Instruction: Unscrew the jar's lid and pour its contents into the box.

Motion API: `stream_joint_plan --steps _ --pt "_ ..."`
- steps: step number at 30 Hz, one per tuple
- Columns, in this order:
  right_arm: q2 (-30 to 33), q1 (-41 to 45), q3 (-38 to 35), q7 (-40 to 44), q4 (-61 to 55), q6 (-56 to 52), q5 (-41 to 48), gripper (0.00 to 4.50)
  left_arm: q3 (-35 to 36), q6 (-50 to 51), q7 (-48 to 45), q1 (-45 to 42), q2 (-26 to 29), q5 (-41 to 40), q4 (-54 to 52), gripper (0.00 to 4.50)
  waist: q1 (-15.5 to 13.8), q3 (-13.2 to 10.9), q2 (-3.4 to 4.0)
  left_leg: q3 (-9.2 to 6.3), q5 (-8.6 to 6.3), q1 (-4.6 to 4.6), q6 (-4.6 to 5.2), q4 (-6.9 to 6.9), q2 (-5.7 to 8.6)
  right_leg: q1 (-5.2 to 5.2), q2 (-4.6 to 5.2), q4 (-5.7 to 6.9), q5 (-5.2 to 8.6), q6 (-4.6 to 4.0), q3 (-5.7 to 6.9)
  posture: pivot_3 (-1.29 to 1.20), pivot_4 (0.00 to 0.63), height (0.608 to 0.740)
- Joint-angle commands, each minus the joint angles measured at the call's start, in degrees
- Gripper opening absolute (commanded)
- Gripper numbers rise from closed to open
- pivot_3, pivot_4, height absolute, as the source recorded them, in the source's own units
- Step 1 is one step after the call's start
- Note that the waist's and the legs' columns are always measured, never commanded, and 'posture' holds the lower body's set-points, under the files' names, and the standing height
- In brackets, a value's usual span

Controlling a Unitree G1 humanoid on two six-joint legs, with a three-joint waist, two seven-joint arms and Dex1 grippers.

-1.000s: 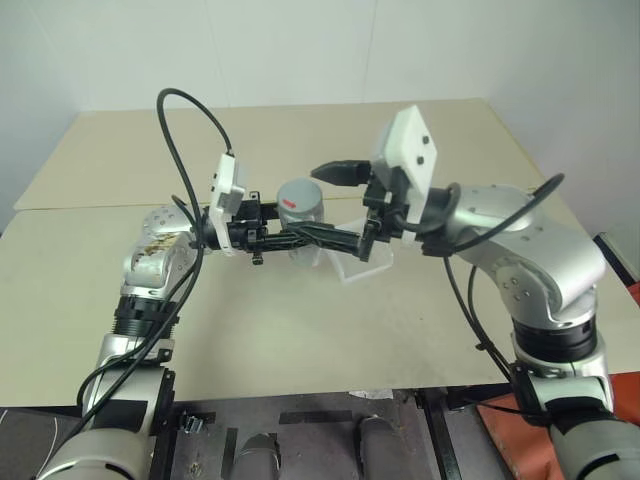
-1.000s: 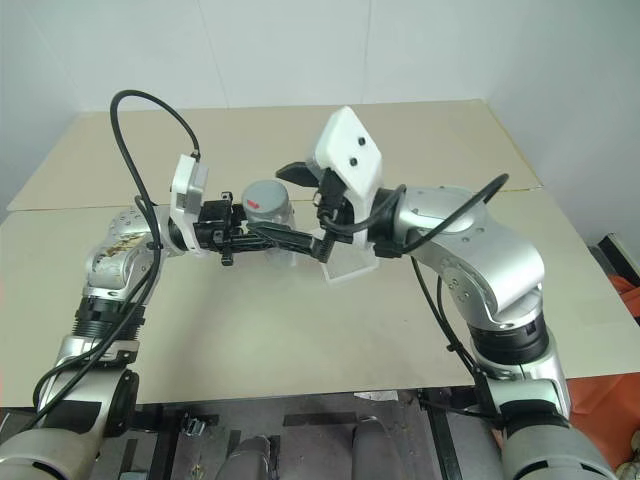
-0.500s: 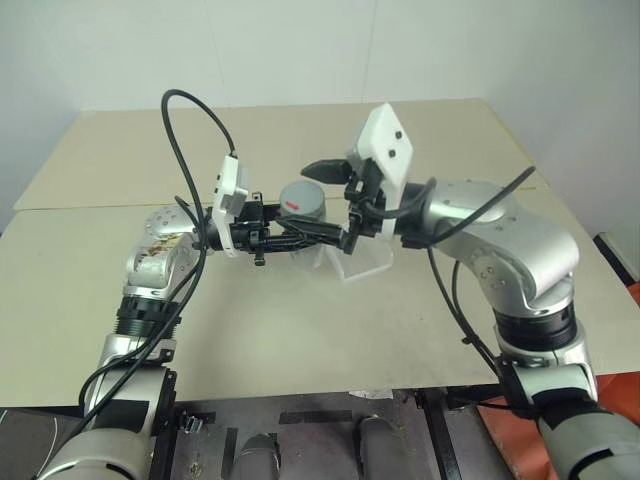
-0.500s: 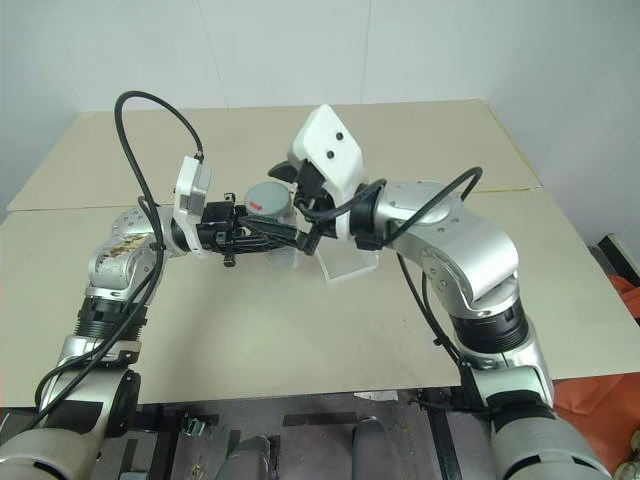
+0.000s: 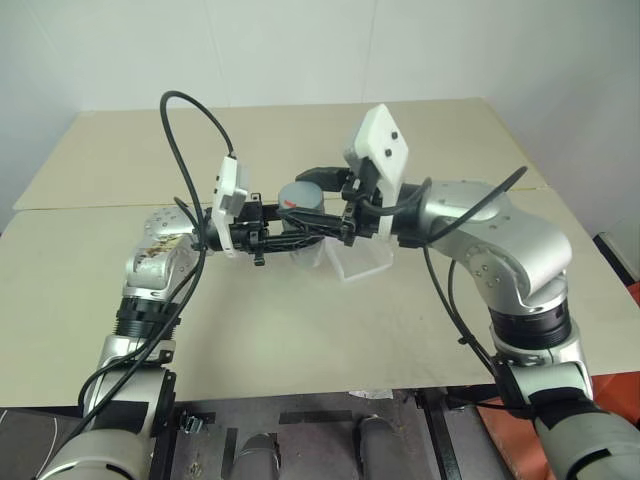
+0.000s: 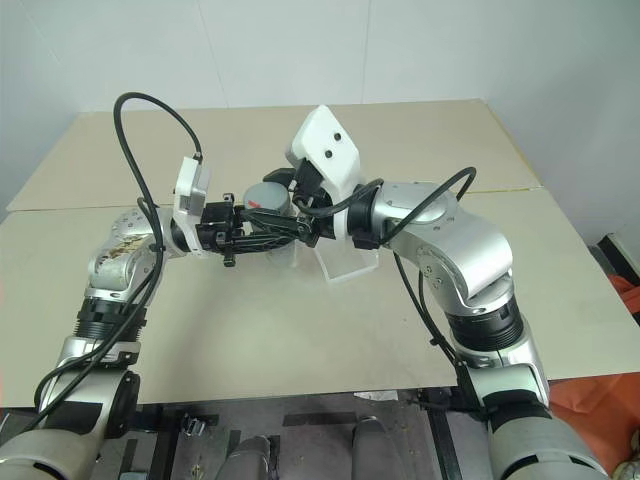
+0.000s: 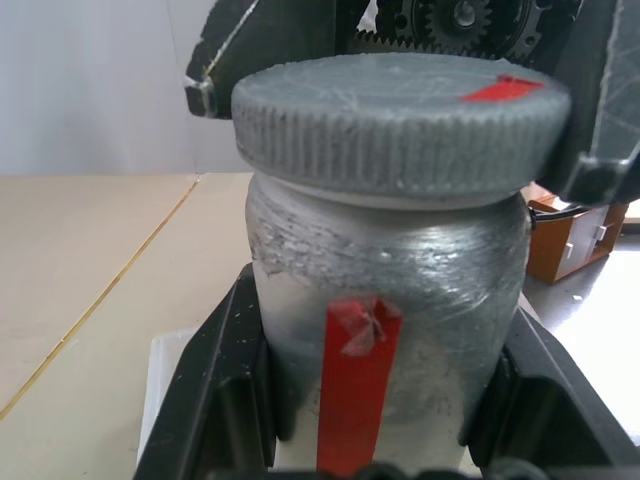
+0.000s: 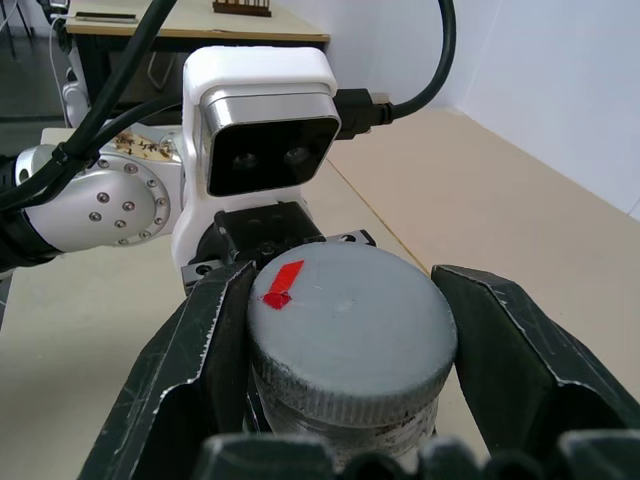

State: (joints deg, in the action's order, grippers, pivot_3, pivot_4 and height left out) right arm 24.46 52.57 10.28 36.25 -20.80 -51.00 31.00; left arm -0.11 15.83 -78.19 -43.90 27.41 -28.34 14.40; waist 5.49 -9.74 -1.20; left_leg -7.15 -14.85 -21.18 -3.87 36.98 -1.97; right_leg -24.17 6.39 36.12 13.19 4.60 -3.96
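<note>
Right end effector [image 8: 350, 360] has closed on lid [image 8: 350, 330], partly hiding jar [image 7: 390, 290].

Your two arms meet over the middle of the table [image 5: 120, 300], so that space is taken. The left gripper [image 5: 300, 232] clamps the jar [image 7: 390, 290] from one side; the right gripper [image 5: 325, 200] closes on the lid [image 8: 350, 330] from the other. The box [image 5: 362, 262] lies on the table just beneath the right wrist and blocks a straight descent there. You have open tabletop along the far edge, the near edge and both outer sides.
</note>
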Motion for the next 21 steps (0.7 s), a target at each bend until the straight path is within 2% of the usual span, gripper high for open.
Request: stream_joint_plan --steps 1,6,10,15,18,21 --pt "-1.54 3.32 -5.93 -1.61 0.58 -2.75 3.65 2.76 0.38 -1.08 -0.18 0.19 0.70 0.03 -1.69 1.91 0.00 0.00 0.00 0.00 0.00 0.00 0.00 0.00 0.00 0.00 0.00 0.00 0.00 0.00 0.00 0.00 0.150 0.740" --pt "-1.13 5.35 -13.62 -3.85 3.69 -6.79 8.30 2.76 0.75 -1.51 0.03 0.16 1.11 0.19 -1.14 1.91 -0.08 0.00 0.01 -0.01 0.00 -0.01 0.00 -0.01 0.00 0.00 0.00 0.01 0.00 0.00 0.00 0.00 0.150 0.740" --pt "2.96 3.16 -15.71 -5.65 3.20 -4.83 4.73 2.76 1.47 -2.11 1.04 -0.16 1.28 0.52 0.01 1.91 -0.32 0.00 0.01 0.00 0.00 -0.02 0.00 -0.01 0.00 0.01 0.01 0.00 0.00 0.00 0.01 0.00 0.150 0.740" --pt "9.40 -7.75 -19.04 -10.47 1.41 -1.52 -2.19 2.76 3.17 -4.57 6.20 -2.04 0.04 2.06 3.74 1.91 -1.07 -0.01 0.00 0.01 0.00 -0.02 0.00 0.00 0.01 0.02 0.01 -0.04 0.00 0.00 0.01 0.00 0.150 0.740" --pt "10.86 -16.76 -22.41 -13.37 -2.42 -3.19 -3.13 2.76 3.43 -6.32 10.13 -2.16 -0.67 3.65 4.83 1.91 -1.62 -0.01 0.00 0.01 -0.01 -0.04 0.01 -0.02 0.01 0.01 0.01 -0.05 0.00 0.00 0.01 0.00 0.150 0.740" --pt "10.82 -24.53 -21.46 -16.45 -3.90 -2.35 -6.66 2.76 4.02 -6.41 13.10 -1.68 -1.51 3.78 4.41 1.91 -1.49 -0.01 0.00 0.04 -0.01 -0.07 0.02 0.01 0.03 -0.01 0.03 -0.05 0.00 0.01 -0.01 0.00 0.150 0.740"
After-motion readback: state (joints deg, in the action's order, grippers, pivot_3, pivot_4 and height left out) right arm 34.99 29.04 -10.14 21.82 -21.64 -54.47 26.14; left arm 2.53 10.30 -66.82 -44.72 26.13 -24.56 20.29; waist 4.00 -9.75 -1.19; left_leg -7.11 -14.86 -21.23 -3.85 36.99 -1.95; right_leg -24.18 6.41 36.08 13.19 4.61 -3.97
